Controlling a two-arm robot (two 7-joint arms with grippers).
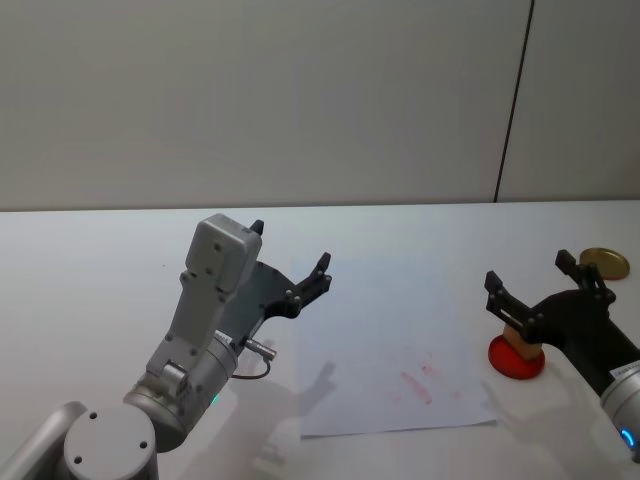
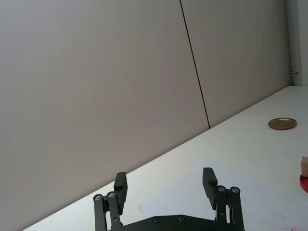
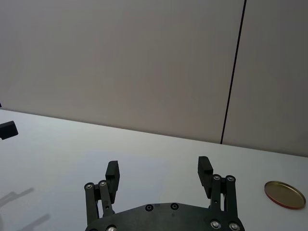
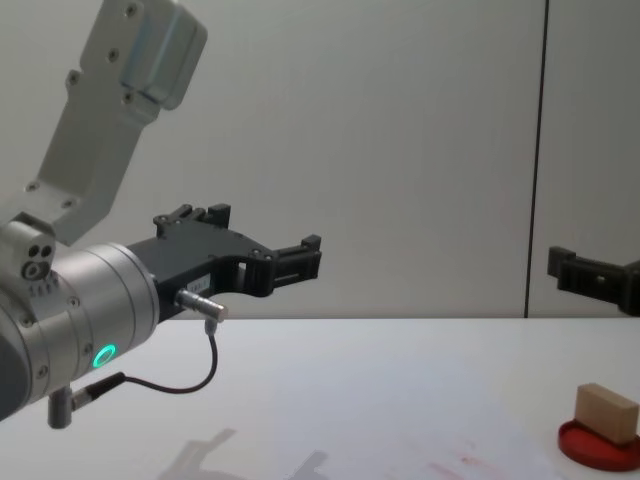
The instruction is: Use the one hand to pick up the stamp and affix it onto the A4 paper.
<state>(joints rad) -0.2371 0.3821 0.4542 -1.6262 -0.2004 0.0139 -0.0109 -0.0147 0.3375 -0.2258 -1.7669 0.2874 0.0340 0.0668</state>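
"Why is the stamp (image 1: pixel 518 341) sitting on that red ink pad (image 1: pixel 516 362), down at the lower right of the head view?"

"To keep its face inked, I'd guess. The right gripper (image 1: pixel 530 272) hangs above it, jaws spread wide and holding nothing. In the chest view it's at the right edge, well clear of the block."

"And the sheet?"

"The A4 paper (image 1: pixel 385 340) lies flat at lower centre, just beside the pad, with faint red marks (image 1: pixel 418 380) towards its right side. It's a short carry from pad to page."

"The other arm?"

"The left gripper (image 1: pixel 290 246) is raised left of centre, jaws wide too, and empty. It looks parked out of the way. That gold lid (image 1: pixel 604 262) at the right edge is probably the pad's cover."
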